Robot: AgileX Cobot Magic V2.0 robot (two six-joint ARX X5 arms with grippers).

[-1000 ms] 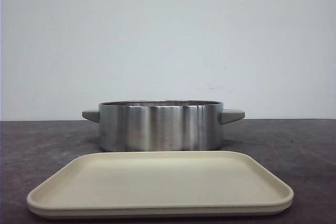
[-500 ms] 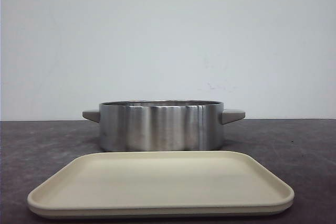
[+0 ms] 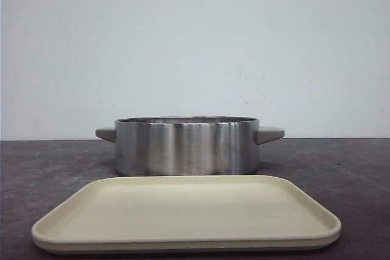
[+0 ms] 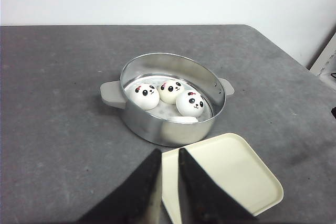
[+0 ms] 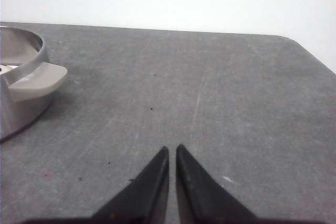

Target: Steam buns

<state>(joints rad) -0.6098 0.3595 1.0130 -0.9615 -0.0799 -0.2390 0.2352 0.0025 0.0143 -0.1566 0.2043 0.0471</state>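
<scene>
Nothing shifting across the front-view frames: round brushed-steel pot with grey side handles sitting as before toward the far edge of the dark grey worktop, flat cream rectangular tray lying as before at the near edge, just in front of the pot, contact not possible to judge.

Resting inside the pot, seen from the left wrist: smooth white dome-shaped buns with black panda faces. Three showing clearly, namely one bun, a second touching it, and a third close beside that; a fourth white bun peeking only partly above the pot's near wall, face hidden. All sitting low on the pot floor, well below the rim.

Left gripper hanging above the tray's edge, black tapered fingers nearly together with only a thin slit between them, clenched and grasping nothing. Right gripper hovering over bare worktop toward the right edge, well apart from the pot, one grey handle showing at the side of its view; fingers likewise drawn almost together, clenched on nothing.

Neither gripper appearing in the front view.
</scene>
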